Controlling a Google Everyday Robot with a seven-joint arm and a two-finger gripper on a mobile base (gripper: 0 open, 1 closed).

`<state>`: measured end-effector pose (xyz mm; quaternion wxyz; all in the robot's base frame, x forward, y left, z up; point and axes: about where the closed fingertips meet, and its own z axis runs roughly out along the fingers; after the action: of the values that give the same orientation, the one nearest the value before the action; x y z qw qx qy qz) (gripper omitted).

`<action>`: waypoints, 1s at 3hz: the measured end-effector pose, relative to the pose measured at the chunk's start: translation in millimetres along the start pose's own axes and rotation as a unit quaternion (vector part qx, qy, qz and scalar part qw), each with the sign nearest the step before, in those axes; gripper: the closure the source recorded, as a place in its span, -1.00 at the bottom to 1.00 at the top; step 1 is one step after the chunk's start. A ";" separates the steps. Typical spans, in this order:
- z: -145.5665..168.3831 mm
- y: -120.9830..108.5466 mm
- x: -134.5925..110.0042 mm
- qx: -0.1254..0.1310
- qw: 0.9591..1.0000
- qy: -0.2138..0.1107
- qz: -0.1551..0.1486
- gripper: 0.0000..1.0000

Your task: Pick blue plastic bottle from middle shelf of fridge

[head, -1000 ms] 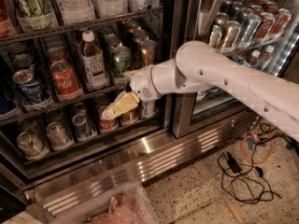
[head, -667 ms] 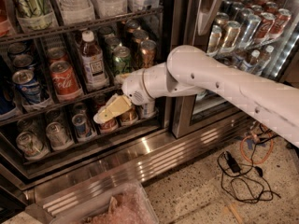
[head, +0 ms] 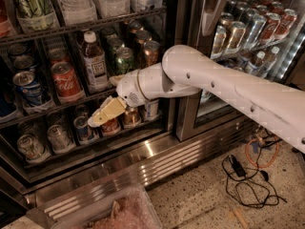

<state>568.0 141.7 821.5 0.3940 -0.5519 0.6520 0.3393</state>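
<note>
The gripper [head: 101, 116] hangs low in the open fridge [head: 119, 162], its tan tip angled down and left in front of the lower cans [head: 86, 129]. It is wide open. It holds nothing that I can see.

The bottle [head: 94, 63] is straight above it, upright on the middle shelf [head: 45, 111], white cap up. A red cola can [head: 66, 81] sits just up and left of the gripper, beside the bottle. A green can [head: 125, 60] stands up and right, near the bottle's other side.

My read is that this is the approach, and the tool is a level too low. It looks like it has to lift clear of the shelf rail first, then level out and go in between the two neighbours. The lane is tight, so a square, centred entry should keep the cola can from being nudged. I would grip around the labelled body rather than the cap, since a tall bottle taken high may tip. A light lift before drawing back should also keep the base from catching on the rail.
</note>
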 end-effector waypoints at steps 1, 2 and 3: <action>5.1 -2.2 1.3 0.013 1.000 0.004 0.006 -1.00; 12.6 1.5 -6.5 0.026 1.000 0.013 0.003 -1.00; 16.4 4.6 -13.0 0.031 0.999 0.019 0.010 -1.00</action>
<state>566.9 162.7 825.5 0.3949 -0.5390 0.6754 0.3120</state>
